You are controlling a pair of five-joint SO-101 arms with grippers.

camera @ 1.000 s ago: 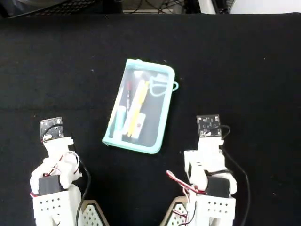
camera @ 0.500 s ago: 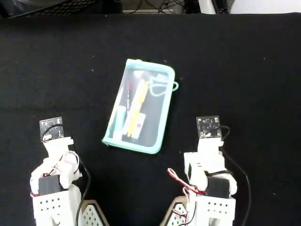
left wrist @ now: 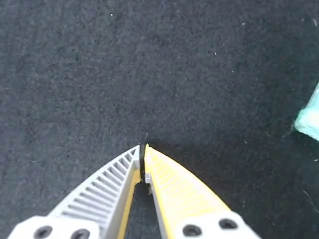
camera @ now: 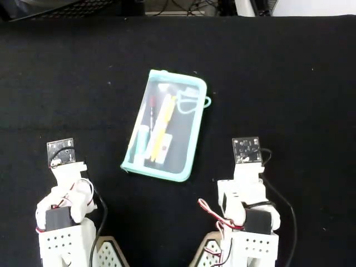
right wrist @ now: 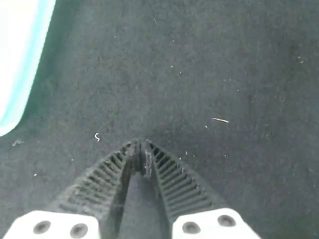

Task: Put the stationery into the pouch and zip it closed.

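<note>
1 clear, teal-edged pouch (camera: pixel 189 146) lay on the black table cloth (camera: pixel 289 83), ahead of the 2 arms, with stationery (camera: pixel 158 130) inside. The left gripper (left wrist: pixel 143 148) and right gripper (right wrist: pixel 138 145), 2 claws, were each pressed closed, holding nothing

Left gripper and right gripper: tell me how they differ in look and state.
Colour: the left gripper has one pale grey finger and one yellow; the right gripper has two black fingers. Surroundings: the left gripper's wrist view catches a small teal corner of the pouch; the right gripper's catches a longer stretch of its edge. Shared: both are shut, empty, and above the black table, apart from the pouch.
</note>
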